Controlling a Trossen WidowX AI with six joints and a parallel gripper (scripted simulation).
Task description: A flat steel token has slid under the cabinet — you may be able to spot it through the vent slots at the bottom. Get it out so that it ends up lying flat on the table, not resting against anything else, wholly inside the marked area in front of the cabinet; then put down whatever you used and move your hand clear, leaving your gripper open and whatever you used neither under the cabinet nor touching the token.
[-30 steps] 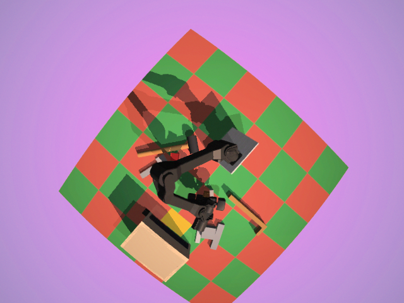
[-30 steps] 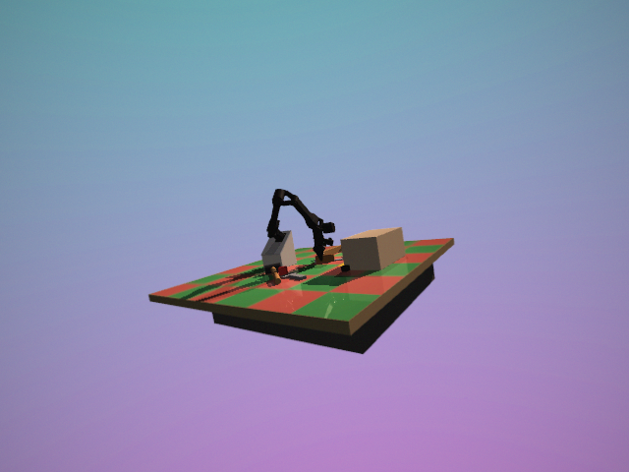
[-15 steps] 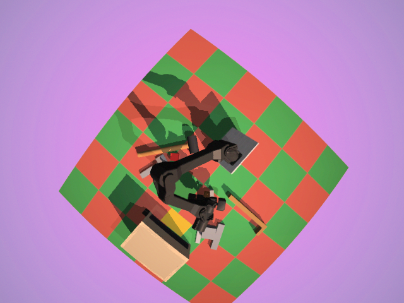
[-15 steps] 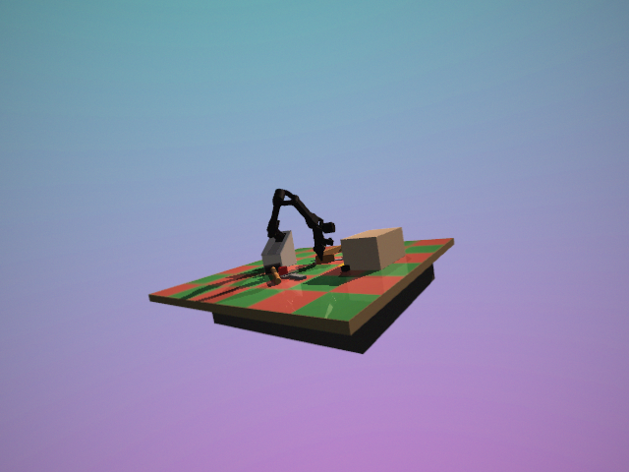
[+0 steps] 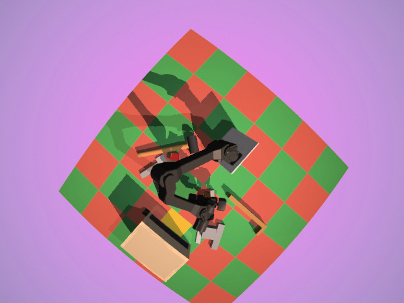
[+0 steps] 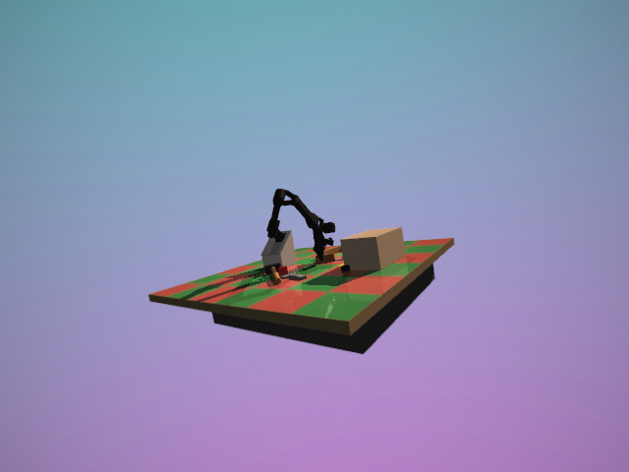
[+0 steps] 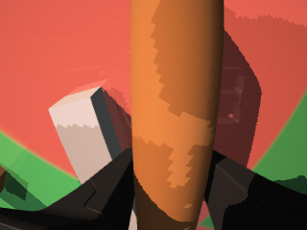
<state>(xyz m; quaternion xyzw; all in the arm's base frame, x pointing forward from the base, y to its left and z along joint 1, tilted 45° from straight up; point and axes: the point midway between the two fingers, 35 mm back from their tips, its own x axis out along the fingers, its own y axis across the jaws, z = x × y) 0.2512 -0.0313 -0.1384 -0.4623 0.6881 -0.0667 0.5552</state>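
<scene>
The tan cabinet [image 5: 154,250] [image 6: 361,253] stands near the table edge, with a dark slotted strip [image 5: 169,230] along its front foot. The yellow marked area [image 5: 177,222] lies in front of it. I cannot make out the steel token in any view. My gripper [image 5: 206,197] [image 6: 320,258] [image 7: 167,156] is low over the table, beyond the marked area from the cabinet. It is shut on a rounded orange bar [image 7: 175,96], which runs up between the fingers in the wrist view. The arm hides most of the bar in the top view.
A pale block [image 7: 82,125] lies left of the bar. A grey branched piece [image 5: 208,231] lies beside the arm's wrist. An orange L-shaped stick [image 5: 246,211] lies to the right. A red block [image 5: 174,156], another orange bar [image 5: 163,151] and a dark cylinder [image 5: 192,144] are farther back.
</scene>
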